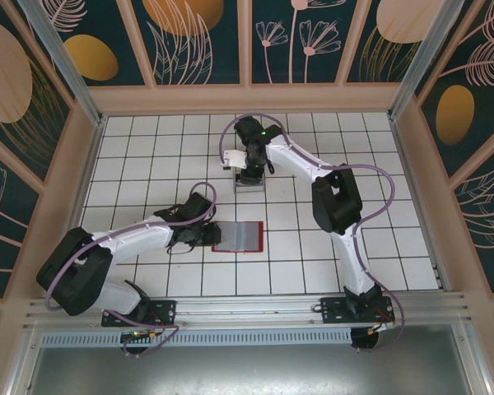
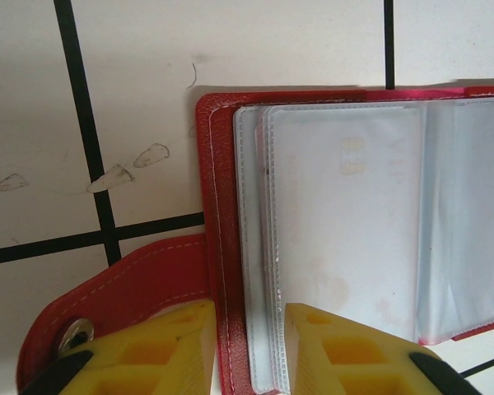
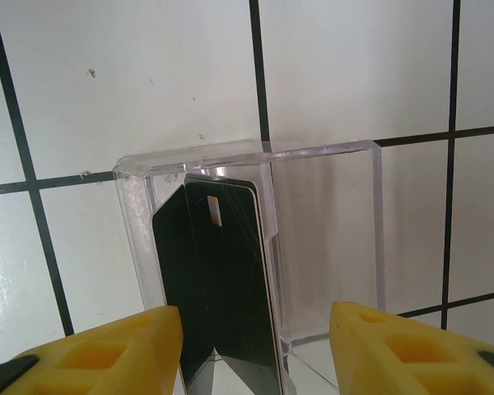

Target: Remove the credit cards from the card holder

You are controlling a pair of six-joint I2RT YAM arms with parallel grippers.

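1. White tiled table (image 1: 148, 164): the top view has the card holder (image 1: 238, 236) open at centre, with the clear box (image 1: 249, 185) at its 12 o'clock.
2. Left wrist view: the left gripper (image 2: 247, 350), at 6 o'clock, straddles the holder's red edge with narrow jaws; whether it grips, I cannot tell. A chip card (image 2: 346, 239) sits sleeved.
3. Right wrist view: the right gripper (image 3: 255, 329), jaws wide apart, is over dark credit cards (image 3: 222, 271) in the box.

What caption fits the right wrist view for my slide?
Right gripper open at the clear box, two dark cards leaning inside it.

Card holder (image 2: 221, 164) right side cut off; dark cards (image 3: 230, 288) lower ends cropped.
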